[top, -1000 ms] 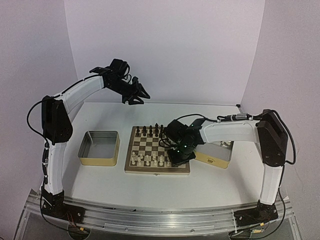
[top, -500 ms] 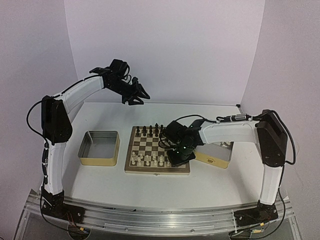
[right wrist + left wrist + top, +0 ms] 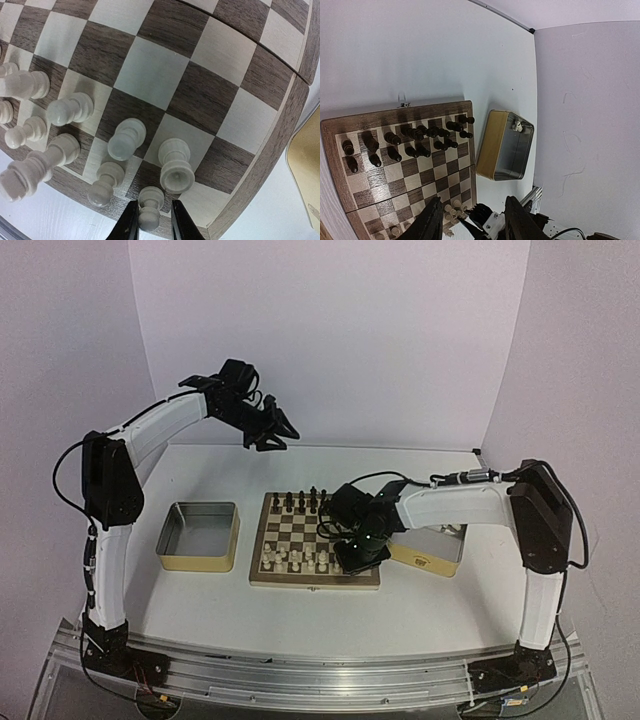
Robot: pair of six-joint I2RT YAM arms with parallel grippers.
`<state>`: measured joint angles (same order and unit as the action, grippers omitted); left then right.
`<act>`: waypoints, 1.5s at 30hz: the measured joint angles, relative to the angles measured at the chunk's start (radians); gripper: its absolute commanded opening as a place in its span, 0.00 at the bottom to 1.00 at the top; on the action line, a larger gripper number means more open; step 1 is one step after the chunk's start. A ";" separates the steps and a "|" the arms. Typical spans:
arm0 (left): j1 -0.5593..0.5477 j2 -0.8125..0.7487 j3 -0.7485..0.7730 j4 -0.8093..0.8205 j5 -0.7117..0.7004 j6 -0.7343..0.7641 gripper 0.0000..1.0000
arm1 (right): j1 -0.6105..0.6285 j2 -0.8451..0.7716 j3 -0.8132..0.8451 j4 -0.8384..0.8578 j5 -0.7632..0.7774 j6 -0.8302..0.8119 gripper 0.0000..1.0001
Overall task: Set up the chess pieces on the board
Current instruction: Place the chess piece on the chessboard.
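The board [image 3: 258, 540] lies mid-table, with cream chess pieces [image 3: 297, 558] along its near rows and dark ones [image 3: 300, 500] along the far rows. My right gripper [image 3: 352, 558] hangs low over the board's near right corner. In the right wrist view its jaws [image 3: 152, 209] stand slightly apart on either side of a cream pawn [image 3: 149, 200]. The pawn stands upright on an edge square beside a cream rook [image 3: 175, 167]. My left gripper [image 3: 285, 432] is raised high behind the board, open and empty [image 3: 472, 202].
A metal tin [image 3: 200, 535] sits left of the board. Another tin [image 3: 432, 550] lies to the right behind the right arm; the left wrist view shows cream pieces [image 3: 517, 125] in its corner [image 3: 505, 147]. Several cream pieces [image 3: 65, 109] crowd the squares beside the pawn.
The right wrist has shifted very slightly over the board's near right corner. The left arm has not moved.
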<state>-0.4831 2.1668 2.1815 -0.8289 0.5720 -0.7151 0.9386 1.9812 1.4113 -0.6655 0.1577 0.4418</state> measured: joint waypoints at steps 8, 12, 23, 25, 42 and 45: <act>0.000 -0.008 0.000 0.000 0.000 0.000 0.41 | 0.000 0.000 0.000 0.000 0.005 0.001 0.25; 0.000 -0.009 0.000 0.001 0.000 0.000 0.41 | 0.000 0.000 0.000 0.000 0.005 0.001 0.26; 0.000 -0.009 -0.004 0.002 0.000 0.000 0.41 | 0.000 0.000 0.000 0.000 0.002 -0.006 0.34; 0.000 -0.010 -0.004 0.002 0.000 0.000 0.41 | 0.000 0.000 0.000 0.000 0.000 -0.007 0.35; -0.001 -0.010 -0.009 0.027 0.000 -0.013 0.41 | -0.003 -0.180 0.076 -0.069 0.085 -0.032 0.36; -0.008 -0.009 -0.009 0.035 0.000 -0.017 0.41 | -0.033 -0.264 0.076 -0.095 0.129 -0.034 0.37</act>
<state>-0.4910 2.1574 2.1723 -0.7943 0.5718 -0.7323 0.9054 1.7174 1.4876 -0.7603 0.2865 0.4076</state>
